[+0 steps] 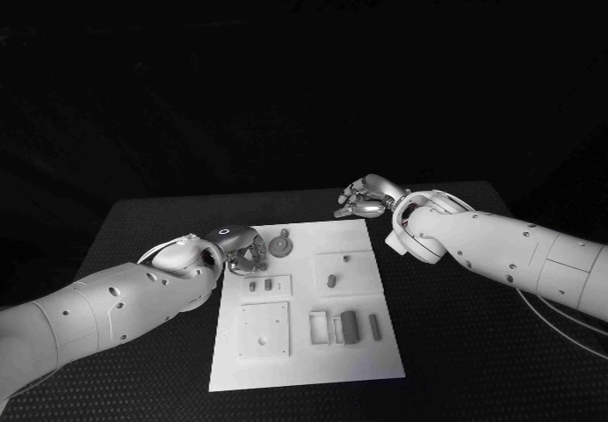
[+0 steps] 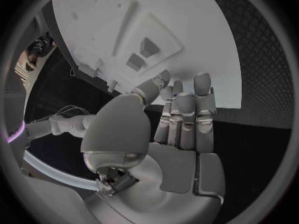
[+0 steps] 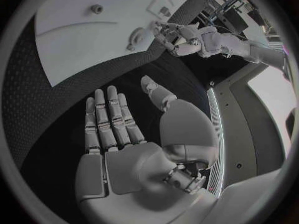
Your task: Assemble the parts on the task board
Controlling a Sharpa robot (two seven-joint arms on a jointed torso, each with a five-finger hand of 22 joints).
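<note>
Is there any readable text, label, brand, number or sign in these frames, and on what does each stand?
None: no word, number or sign can be read on the white rectangular task board, the small grey parts, the black table, the left robot hand or the right robot hand.

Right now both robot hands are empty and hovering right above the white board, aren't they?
Not quite. Both are empty, but the right robot hand hangs over black table beyond the white board's far corner, as the head view shows. The left robot hand sits at the board's edge.
</note>
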